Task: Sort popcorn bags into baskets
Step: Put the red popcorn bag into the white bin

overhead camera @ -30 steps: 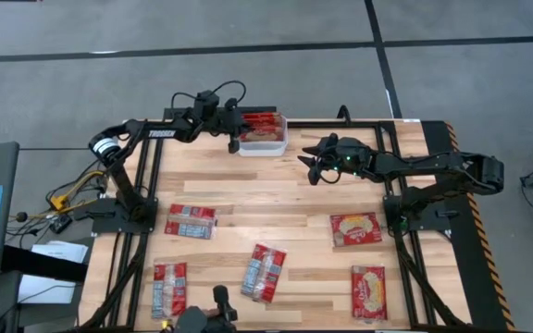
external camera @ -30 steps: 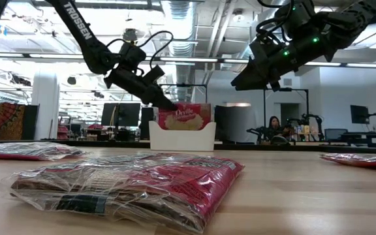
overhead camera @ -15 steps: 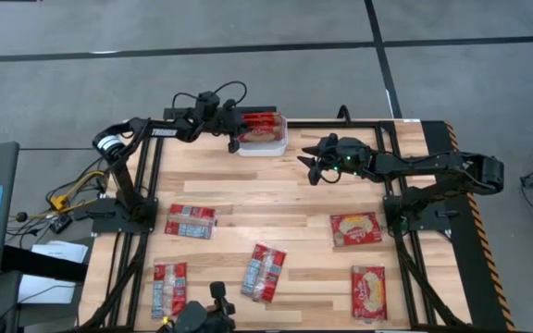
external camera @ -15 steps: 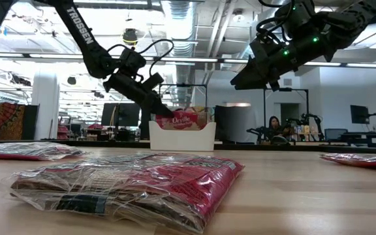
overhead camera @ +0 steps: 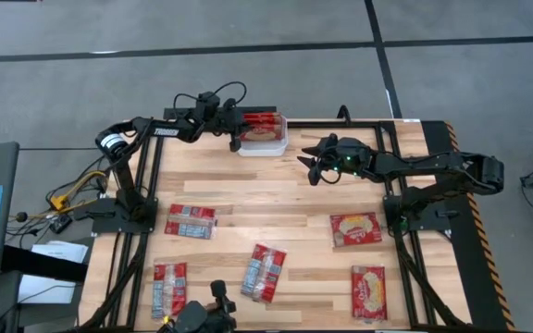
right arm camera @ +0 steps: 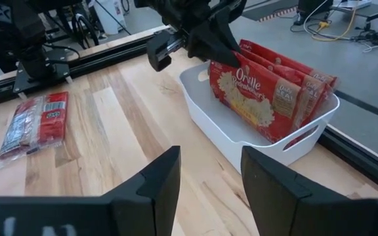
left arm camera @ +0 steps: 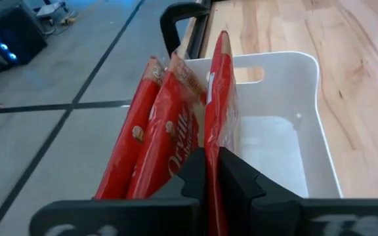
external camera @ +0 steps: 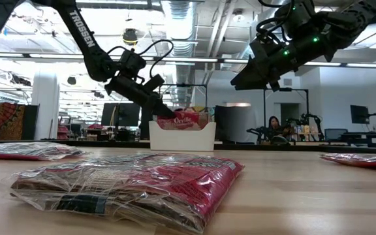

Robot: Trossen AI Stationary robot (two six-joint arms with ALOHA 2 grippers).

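A white basket (overhead camera: pixel 265 141) stands at the table's far edge, left of the middle, with three red popcorn bags upright in it (right arm camera: pixel 287 85). My left gripper (overhead camera: pixel 234 141) is over the basket's left end, shut on the bag nearest the table's middle (right arm camera: pixel 248 98). Several more bags lie flat on the near half of the table, such as one at the left (overhead camera: pixel 191 221) and one at the right (overhead camera: pixel 355 228). My right gripper (overhead camera: pixel 311 166) hangs open and empty in the air right of the basket, and also shows in the low view (external camera: pixel 240 81). My left gripper pinches the bag's upper edge (left arm camera: pixel 215 134) between its two fingers, at the corner over the basket's left end (right arm camera: pixel 220 65). The fingers slant down from the table's left. The bag stands on edge, upright, its lower part inside the basket beside the other two bags.
The black frame rails (overhead camera: pixel 151 176) run along the table's left and right sides. Bare wood lies between the basket and the loose bags (overhead camera: pixel 266 194). A loose bag lies close in front of the low camera (external camera: pixel 129 186).
My left gripper has gone down a little, still shut on its bag. The bag has sunk deeper into the basket, so less of it shows above the rim in the low view.
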